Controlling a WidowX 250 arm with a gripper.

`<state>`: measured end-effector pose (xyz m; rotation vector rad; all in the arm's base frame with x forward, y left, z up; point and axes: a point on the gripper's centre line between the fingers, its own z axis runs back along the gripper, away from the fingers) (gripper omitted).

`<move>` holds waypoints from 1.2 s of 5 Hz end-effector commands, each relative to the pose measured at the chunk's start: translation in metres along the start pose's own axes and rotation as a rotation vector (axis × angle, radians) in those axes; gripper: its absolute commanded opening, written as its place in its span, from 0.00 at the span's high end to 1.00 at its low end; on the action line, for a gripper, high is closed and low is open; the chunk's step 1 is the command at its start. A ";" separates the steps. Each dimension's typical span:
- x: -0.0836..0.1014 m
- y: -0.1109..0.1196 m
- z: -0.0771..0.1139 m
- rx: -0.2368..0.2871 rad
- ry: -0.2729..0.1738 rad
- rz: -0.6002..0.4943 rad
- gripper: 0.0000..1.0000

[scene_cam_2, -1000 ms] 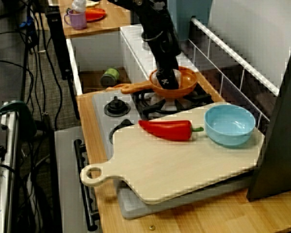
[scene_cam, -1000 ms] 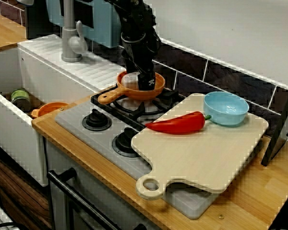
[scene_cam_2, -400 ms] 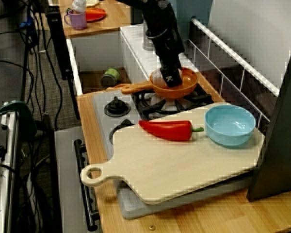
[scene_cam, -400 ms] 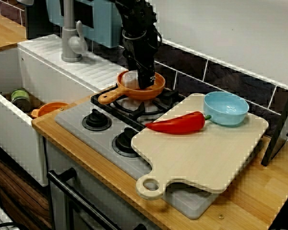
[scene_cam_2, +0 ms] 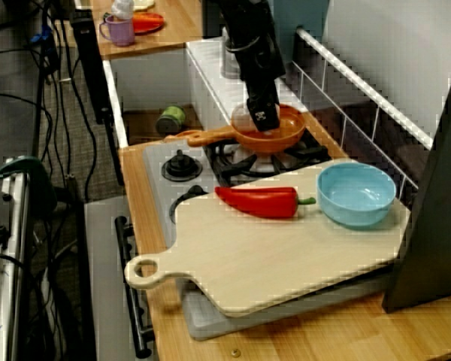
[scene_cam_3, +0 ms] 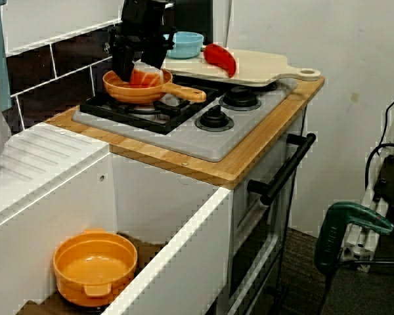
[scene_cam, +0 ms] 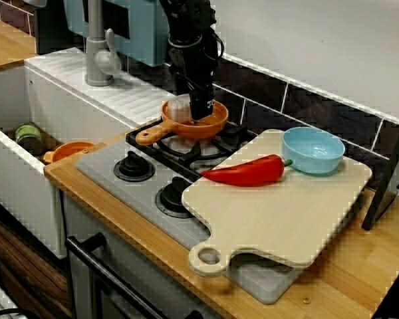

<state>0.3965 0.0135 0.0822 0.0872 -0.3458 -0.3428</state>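
**Front view.** The gripper (scene_cam: 201, 114) hangs with its tips inside the orange pan (scene_cam: 214, 126), just beside a pale thing (scene_cam: 178, 106) that lies in the pan. I cannot tell whether the jaws are parted or hold anything. The tiled wall (scene_cam: 306, 100) runs near the pan's back rim. To the pan's right, the edge of the cutting board (scene_cam: 286, 212) lies near the burner grate, and the board carries a red pepper (scene_cam: 246, 171) and a blue bowl (scene_cam: 312, 149). In front of the pan the grey stove top is open, with only its knobs (scene_cam: 133, 166).

**View from the board end.** The gripper (scene_cam_2: 263, 120) stands over the pan (scene_cam_2: 287, 137). A small white mark on it is too small to read. The pan's handle (scene_cam_2: 203, 137) points toward the counter's front edge. A dark panel (scene_cam_2: 436, 188) stands well apart from the pan, past the board.

**View from the sink end.** The gripper (scene_cam_3: 128, 69) hides its own jaw gap. The pale thing (scene_cam_3: 148, 76) shows reddish and white here, close against the fingers. Beyond the pan (scene_cam_3: 128, 93) on this side lie the ribbed drainer (scene_cam_3: 39, 157) and, lower down, an orange bowl (scene_cam_3: 95, 269) in the sink.
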 end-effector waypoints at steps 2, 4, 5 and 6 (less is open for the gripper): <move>0.013 -0.047 0.056 0.033 -0.206 -0.066 1.00; 0.030 -0.063 0.072 0.028 -0.264 -0.030 1.00; 0.043 -0.076 0.070 0.040 -0.270 -0.040 1.00; 0.058 -0.089 0.067 0.054 -0.277 -0.048 1.00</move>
